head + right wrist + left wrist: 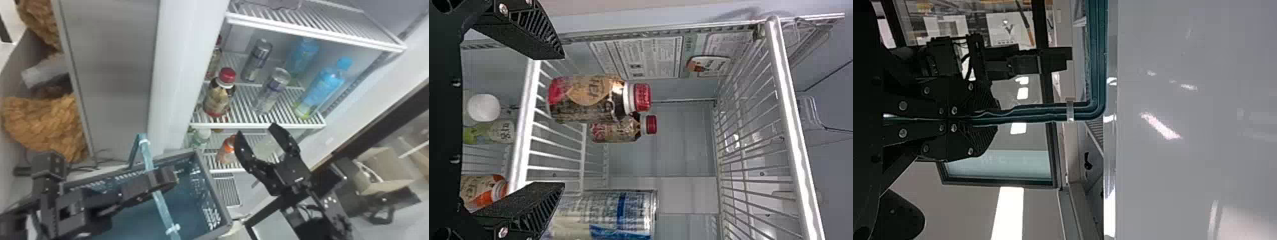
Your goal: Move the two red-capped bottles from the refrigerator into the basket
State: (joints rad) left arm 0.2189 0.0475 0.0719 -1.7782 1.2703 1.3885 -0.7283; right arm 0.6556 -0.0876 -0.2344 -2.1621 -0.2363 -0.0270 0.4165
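Two red-capped bottles [220, 99] stand beyond the open right gripper [257, 132], one behind the other; the left gripper [164, 178] clamps the handle [161, 207] of the basket [214, 188].

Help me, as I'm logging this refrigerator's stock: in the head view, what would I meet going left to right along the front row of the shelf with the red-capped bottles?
Red-capped bottle → silver can → blue-capped bottle.

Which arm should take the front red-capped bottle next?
Right, I'd say. The right tool is open and faces the shelf where the front red-capped bottle stands; the left tool is shut on the basket handle.
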